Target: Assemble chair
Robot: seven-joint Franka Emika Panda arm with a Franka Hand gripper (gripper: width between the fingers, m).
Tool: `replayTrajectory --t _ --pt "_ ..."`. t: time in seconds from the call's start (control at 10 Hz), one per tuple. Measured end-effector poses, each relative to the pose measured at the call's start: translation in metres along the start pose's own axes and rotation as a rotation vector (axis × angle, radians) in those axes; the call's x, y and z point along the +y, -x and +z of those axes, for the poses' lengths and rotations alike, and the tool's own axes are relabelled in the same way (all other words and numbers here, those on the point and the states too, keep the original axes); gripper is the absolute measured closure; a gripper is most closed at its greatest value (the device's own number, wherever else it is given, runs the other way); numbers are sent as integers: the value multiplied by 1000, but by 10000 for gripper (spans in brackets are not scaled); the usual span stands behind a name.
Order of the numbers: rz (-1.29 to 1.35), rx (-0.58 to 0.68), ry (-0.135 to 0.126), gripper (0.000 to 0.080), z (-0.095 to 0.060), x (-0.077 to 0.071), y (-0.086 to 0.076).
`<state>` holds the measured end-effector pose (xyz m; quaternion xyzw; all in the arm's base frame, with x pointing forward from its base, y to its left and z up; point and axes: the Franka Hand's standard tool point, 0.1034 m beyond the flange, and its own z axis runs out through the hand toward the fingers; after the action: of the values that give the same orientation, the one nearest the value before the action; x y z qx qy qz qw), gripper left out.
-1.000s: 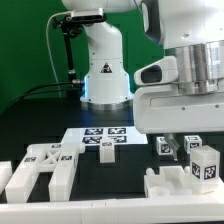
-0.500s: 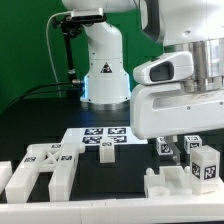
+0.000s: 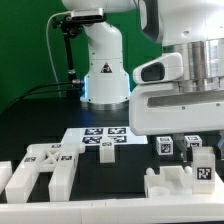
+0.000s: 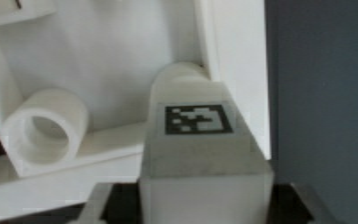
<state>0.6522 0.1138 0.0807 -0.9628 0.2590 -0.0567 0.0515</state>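
My gripper (image 4: 202, 203) is shut on an upright white chair block (image 4: 197, 120) with a square tag on its face; the dark pads (image 4: 117, 207) press on both its sides. In the exterior view this block (image 3: 203, 166) stands at the right under the big white hand (image 3: 180, 110), close to the table. A slotted white chair frame (image 3: 45, 170) lies at the exterior view's left. Another white chair piece (image 3: 168, 183) lies at the front, just left of the held block. In the wrist view a white frame with a round peg (image 4: 48, 128) lies beyond the block.
The marker board (image 3: 103, 140) lies in the middle of the black table. Two small tagged white pieces (image 3: 165, 146) (image 3: 193, 145) sit behind the held block. The robot base (image 3: 103, 70) stands at the back, with a black cable to its left.
The tagged block under the hand has turned a little, so its tag looks wider, and it has shifted slightly to the exterior view's left. The frame and the marker board have not moved.
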Motion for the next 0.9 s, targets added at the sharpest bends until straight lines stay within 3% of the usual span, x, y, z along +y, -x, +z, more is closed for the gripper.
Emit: replayTrajectory --t 0.5,0.6,0.7,0.8,0.9 --pt "828 -41 7 514 1 -3 7" --pt "804 -40 7 514 1 -2 6" --pt "723 -45 15 447 1 -2 8" --pt "537 -72 34 235 1 -2 12" --pt "348 -74 22 235 -1 -2 7"
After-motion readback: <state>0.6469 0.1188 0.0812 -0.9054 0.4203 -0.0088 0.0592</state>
